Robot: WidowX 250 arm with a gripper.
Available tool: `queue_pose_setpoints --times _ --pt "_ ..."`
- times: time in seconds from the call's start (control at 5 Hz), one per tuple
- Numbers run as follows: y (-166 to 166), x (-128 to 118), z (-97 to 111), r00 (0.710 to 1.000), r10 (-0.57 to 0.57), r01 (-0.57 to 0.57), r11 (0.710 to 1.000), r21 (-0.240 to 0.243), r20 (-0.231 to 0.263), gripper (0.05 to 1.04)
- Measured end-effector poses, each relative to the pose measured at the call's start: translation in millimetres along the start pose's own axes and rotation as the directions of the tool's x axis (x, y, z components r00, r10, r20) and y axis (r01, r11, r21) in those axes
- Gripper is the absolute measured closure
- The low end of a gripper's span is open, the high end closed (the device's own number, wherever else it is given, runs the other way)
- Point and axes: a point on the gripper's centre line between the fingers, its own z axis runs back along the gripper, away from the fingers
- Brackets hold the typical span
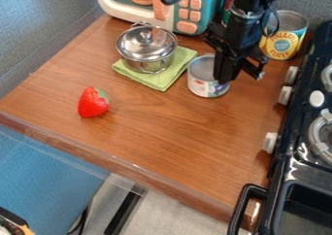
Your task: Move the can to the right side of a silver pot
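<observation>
With the can right of the silver pot, the spread, empty pincer should rise straight up, lest it tip the can.

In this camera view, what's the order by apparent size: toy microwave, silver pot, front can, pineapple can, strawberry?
1. Toy microwave
2. Silver pot
3. Pineapple can and front can: too close to rank, front can partly hidden
4. Strawberry

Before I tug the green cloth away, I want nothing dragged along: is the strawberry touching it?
Apart. The camera view shows a strip of bare wooden counter between the strawberry and the near-left edge of the green cloth.
</observation>
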Motion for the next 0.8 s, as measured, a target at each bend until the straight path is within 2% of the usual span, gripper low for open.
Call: queue_pose_setpoints --times 0.2,0.4,0.6,0.8 --pt "-4 2 0 0.999 -0.034 0.034 0.999 0.004 0.008 1.021" --pt "-2 -1 0 1.000 -0.013 0.013 1.000 0.014 -0.012 0.994" --pt "1 1 6 0.998 0.059 -0.059 0.998 0.031 -0.016 0.842" --pt "8 1 23 0.987 0.160 -0.159 0.986 0.051 -0.004 0.578"
